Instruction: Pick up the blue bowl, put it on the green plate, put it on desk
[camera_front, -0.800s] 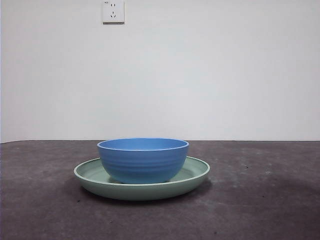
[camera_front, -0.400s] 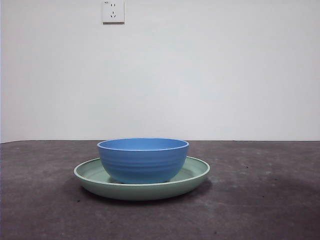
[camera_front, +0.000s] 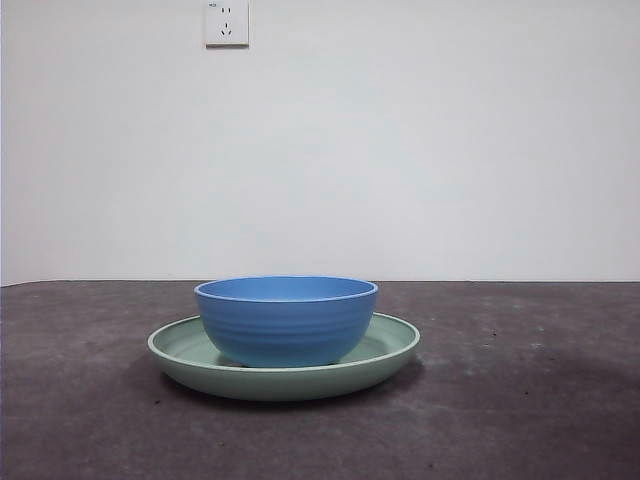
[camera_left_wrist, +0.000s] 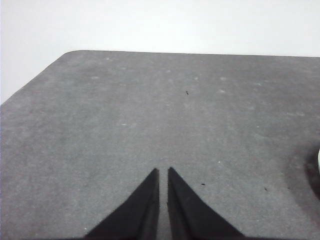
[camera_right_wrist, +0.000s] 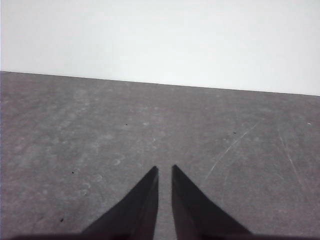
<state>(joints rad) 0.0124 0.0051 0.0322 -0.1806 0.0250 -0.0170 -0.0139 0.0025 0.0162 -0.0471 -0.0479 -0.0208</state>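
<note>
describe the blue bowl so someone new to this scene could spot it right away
On the dark grey desk, below the white wall socket, lies a wide, pale green plate. The blue bowl stands upright in it: deep, ridged outside and narrower than the shallow plate.

Blue bowl (camera_front: 286, 322), mint-green plate (camera_front: 390, 352)

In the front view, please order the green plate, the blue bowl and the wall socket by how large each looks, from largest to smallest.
1. The green plate, the widest.
2. The blue bowl, narrower but taller, standing in the plate.
3. The wall socket, smallest, though it is farther away on the wall.
</note>
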